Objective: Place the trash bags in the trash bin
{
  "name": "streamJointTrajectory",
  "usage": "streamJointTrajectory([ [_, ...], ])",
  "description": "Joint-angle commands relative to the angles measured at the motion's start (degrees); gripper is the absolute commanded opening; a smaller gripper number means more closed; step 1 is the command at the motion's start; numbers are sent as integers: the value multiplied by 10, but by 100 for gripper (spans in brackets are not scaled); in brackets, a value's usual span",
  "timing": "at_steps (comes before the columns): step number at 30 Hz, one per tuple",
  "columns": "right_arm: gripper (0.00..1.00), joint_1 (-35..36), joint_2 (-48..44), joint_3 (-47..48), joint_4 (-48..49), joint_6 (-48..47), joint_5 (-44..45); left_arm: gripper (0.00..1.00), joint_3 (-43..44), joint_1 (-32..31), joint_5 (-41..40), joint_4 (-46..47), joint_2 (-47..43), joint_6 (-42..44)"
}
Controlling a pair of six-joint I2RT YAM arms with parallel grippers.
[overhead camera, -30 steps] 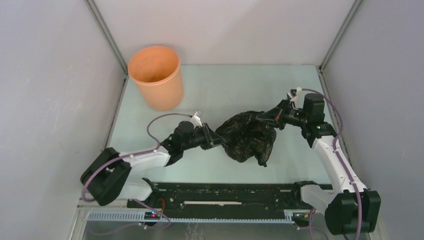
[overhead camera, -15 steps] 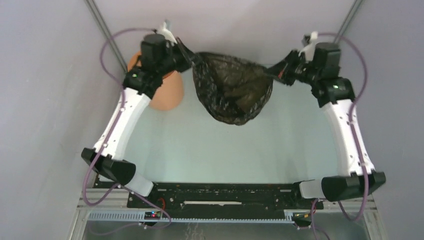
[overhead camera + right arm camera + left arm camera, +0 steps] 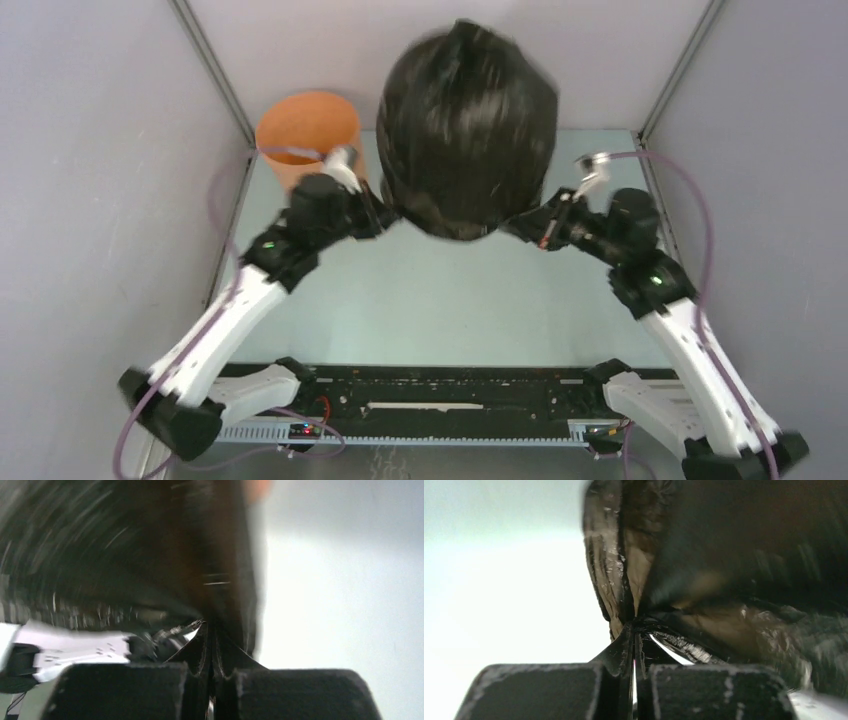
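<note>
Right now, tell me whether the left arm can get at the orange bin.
Probably yes. The trash bin stands just beyond the left gripper, with only its own cable between them. But that gripper is shut on the trash bag, so it could not grasp the bin.

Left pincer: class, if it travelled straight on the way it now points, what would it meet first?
The black trash bag that the left pincer is shut on; its bulging body fills the line ahead. What lies behind it is hidden.
</note>
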Motion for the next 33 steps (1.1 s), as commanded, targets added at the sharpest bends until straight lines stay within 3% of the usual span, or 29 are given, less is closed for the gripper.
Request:
streamJointTrajectory([
  [1,0,4,38,-92,-107,-3,-7,0,-194,-1,64,5,29,-82],
  [4,0,5,29,-136,-98,1,-14,0,-253,-1,57,43,0,-100],
  [8,0,-1,40,-110,-105,-12,-13,1,-175,0,34,21,-4,-72],
  [14,0,-52,110,17,-87,2,-45,1,129,18,36,-76,111,-18],
  [20,0,-94,165,249,-113,6,-86,1,437,48,104,-112,231,-36],
  [24,0,-96,150,362,-105,7,-81,4,546,43,146,-100,243,-48],
  [27,0,-96,117,336,-68,21,-78,8,496,31,135,-86,205,-34],
  [33,0,-96,57,113,-82,0,-68,0,126,40,85,-61,102,-86],
])
